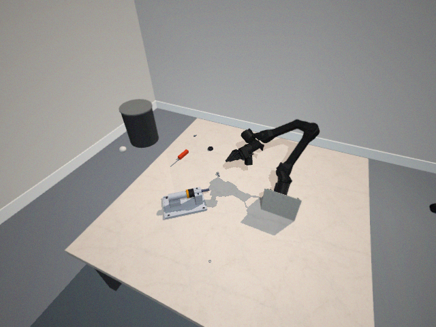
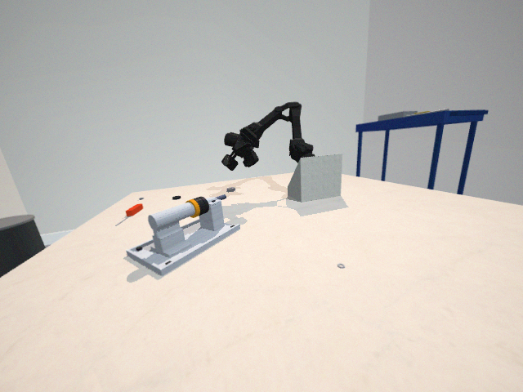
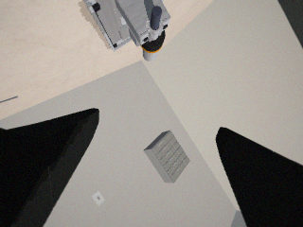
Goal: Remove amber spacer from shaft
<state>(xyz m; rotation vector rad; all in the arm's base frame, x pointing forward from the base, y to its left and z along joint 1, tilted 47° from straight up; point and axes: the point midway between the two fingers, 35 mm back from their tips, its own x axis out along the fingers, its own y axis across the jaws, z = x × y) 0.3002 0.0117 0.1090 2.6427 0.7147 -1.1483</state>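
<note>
Black robot arm [image 1: 299, 148] [image 2: 270, 122] above a table [image 1: 281, 274] [image 2: 380, 316]. Near it, a grey fixture [image 1: 186, 212] [image 2: 164, 242] [image 3: 101, 24] carries the housing, the amber spacer [image 1: 187, 193] [image 2: 195, 207] [image 3: 152, 51] beside it, black ones next, and the shaft [image 1: 205, 190] [image 2: 220, 197] [image 3: 155, 18] poking out. The gripper [image 1: 226, 161] [image 2: 230, 162] [image 3: 159, 124] is spread wide, holding nothing, well apart. Probably the approach step; next, line up with the shaft's end and grip it.

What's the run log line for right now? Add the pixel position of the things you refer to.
Pincer [image 1: 227, 160] [image 3: 159, 124]: open, away from shaft [image 1: 205, 190] [image 2: 221, 197] [image 3: 156, 18] | amber spacer [image 1: 187, 193] [image 2: 195, 208] [image 3: 152, 51]: still to drop | shaft: in housing
</note>
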